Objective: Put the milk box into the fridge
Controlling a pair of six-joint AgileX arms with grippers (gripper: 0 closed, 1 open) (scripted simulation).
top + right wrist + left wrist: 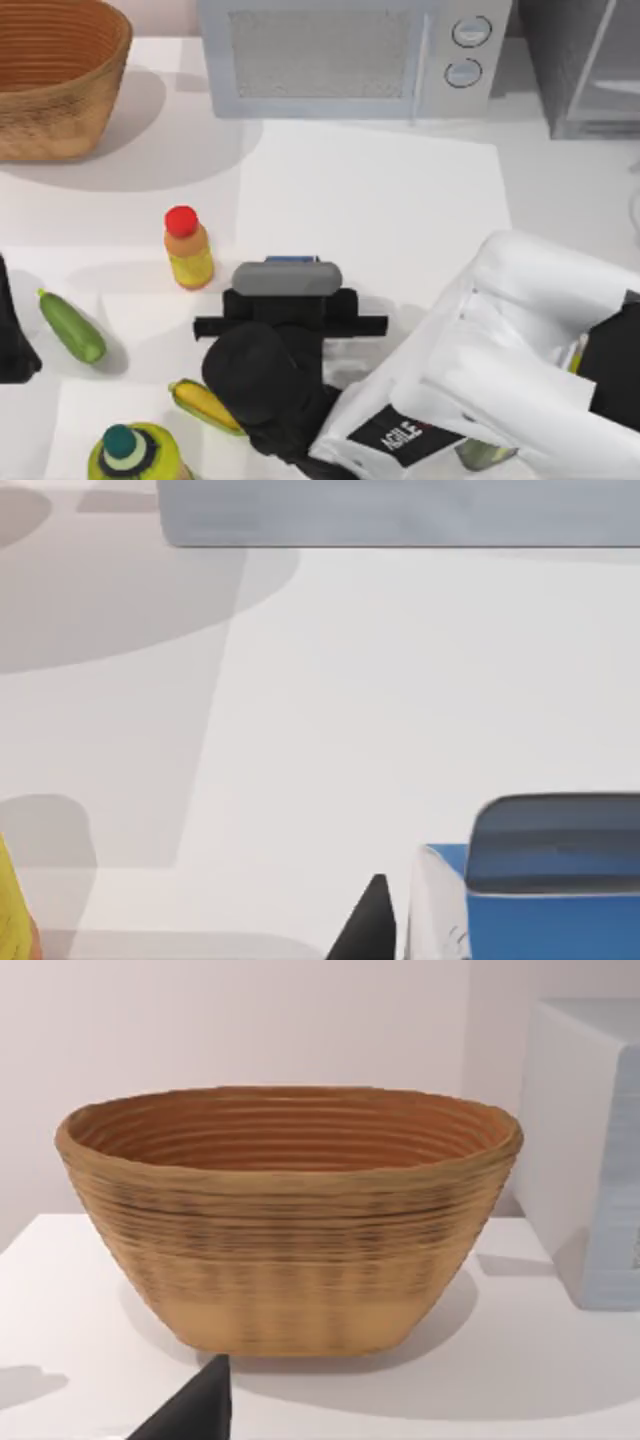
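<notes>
The milk box (292, 260) stands upright at the table's middle, and a sliver of its blue top peeks out from under my right wrist. In the right wrist view the milk box (545, 925) is very close, blue with a white side. My right gripper (290, 274) hangs right over it, open, with one black fingertip (368, 925) just beside the carton's white side, a small gap between them. The fridge (585, 70), grey with a pale-framed door, stands at the back right corner. My left gripper (10, 335) is parked at the left edge.
A white microwave (350, 55) sits at the back middle and a wicker basket (55, 75) at the back left. A yellow red-capped bottle (188, 250) stands left of the milk box. A cucumber (72, 326), a corn cob (205, 405) and a green bottle (135, 455) lie front left.
</notes>
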